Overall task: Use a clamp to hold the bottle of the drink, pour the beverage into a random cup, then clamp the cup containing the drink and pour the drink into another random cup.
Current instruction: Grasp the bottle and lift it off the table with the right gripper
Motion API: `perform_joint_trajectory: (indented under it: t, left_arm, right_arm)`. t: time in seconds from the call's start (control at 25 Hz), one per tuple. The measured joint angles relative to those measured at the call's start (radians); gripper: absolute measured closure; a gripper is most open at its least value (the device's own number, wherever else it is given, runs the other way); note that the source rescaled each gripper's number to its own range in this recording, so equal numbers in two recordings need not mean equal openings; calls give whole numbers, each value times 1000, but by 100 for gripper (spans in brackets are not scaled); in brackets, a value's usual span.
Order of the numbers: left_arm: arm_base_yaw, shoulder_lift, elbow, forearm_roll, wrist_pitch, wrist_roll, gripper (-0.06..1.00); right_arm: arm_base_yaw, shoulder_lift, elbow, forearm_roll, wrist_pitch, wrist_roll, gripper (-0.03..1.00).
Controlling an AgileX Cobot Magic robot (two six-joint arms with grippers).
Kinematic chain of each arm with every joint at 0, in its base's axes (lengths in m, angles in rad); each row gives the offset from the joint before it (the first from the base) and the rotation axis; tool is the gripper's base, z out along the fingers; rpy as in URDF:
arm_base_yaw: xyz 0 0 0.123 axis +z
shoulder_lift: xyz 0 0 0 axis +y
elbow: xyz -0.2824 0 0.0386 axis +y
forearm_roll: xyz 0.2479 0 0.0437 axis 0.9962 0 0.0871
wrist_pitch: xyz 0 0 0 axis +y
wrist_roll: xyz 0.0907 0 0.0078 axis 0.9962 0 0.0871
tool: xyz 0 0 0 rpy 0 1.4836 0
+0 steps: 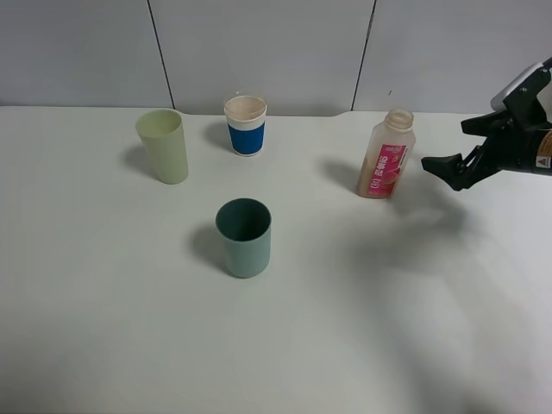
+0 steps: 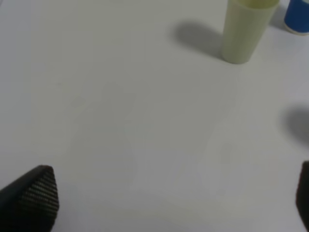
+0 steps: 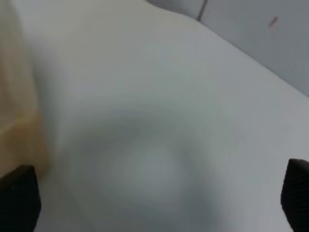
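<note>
Bottle (image 1: 385, 155) of pale drink stands upright and uncapped on the white table (image 1: 103, 328) in the high view. It is to the right of the three cups and well apart from them, which suits a first grasp by the arm on that side. The right gripper (image 1: 447, 144) hangs just beside the bottle, on its outer side and about level with its body. Its jaws are spread wide with the gap turned toward the bottle; nothing sits between them and no contact shows. The step in hand looks like the approach to clamp the bottle, with no pouring begun. A pale green cup (image 1: 164, 145) and a blue-sleeved paper cup (image 1: 246, 125) stand toward the back and a teal cup (image 1: 243, 237) nearer the front, all mouth up and ready to receive. The left arm does not appear here.

From the left wrist, the left gripper (image 2: 171, 198) is spread, with a ribbed fingertip (image 2: 38, 193) at one edge of the picture, the other tip at the far edge and only bare table between. The pale green cup (image 2: 244, 31) and a sliver of the blue-sleeved paper cup (image 2: 298, 17) lie well beyond it. The bottle is out of this view, and this arm looks idle.

From the right wrist, the picture is blurred. The right gripper (image 3: 157, 198) is wide apart, with dark tips at both edges. The bottle (image 3: 17, 96) shows as a peach smear in line with one finger rather than centred in the gap. The claw probably needs a sideways shift before it closes.
</note>
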Motion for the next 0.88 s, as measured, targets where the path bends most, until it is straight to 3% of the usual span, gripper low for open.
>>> perform_joint_trajectory:
  t: [0.52, 0.88]
  left_arm:
    - [0, 0, 0, 0, 0, 0, -6]
    - [0, 0, 0, 0, 0, 0, -6]
  right_arm:
    - [-9, 55, -2, -128, -47, 51, -3]
    - [-9, 113, -2, -203, -137, -2, 0]
